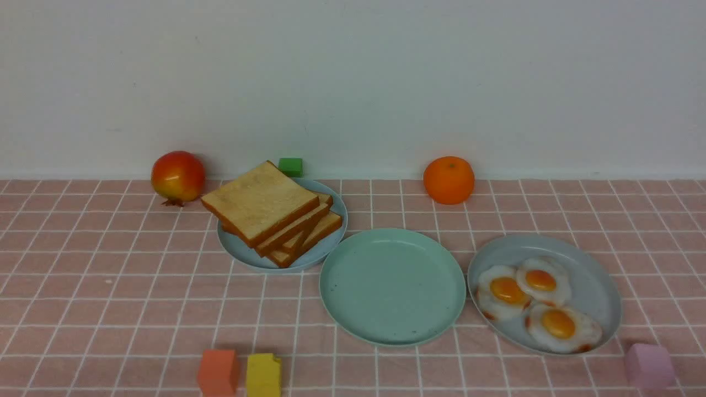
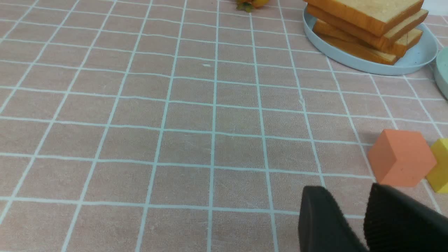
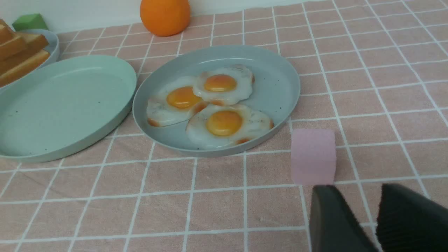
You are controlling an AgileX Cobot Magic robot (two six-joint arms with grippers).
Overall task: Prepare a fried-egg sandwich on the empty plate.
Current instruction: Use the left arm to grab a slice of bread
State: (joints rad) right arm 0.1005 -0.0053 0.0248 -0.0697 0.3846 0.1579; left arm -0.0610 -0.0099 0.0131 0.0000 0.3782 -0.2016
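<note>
The mint-green plate (image 1: 392,286) (image 3: 63,105) lies empty at the table's middle. To its left, a stack of golden-brown toast slices (image 1: 265,212) (image 2: 371,14) rests on a small pale blue plate (image 1: 237,248). To its right, three fried eggs (image 1: 543,300) (image 3: 224,122) lie on a larger blue-grey plate (image 1: 598,286). Neither arm shows in the front view. My left gripper (image 2: 346,190) hangs open over bare cloth, near an orange cube. My right gripper (image 3: 357,190) is open too, just short of a pink cube, with nothing between its fingers.
A red fruit (image 1: 177,176), a green block (image 1: 290,166) and an orange (image 1: 448,180) stand along the back wall. An orange cube (image 1: 218,372) and a yellow block (image 1: 263,375) sit at the front edge, a pink cube (image 1: 649,365) at front right.
</note>
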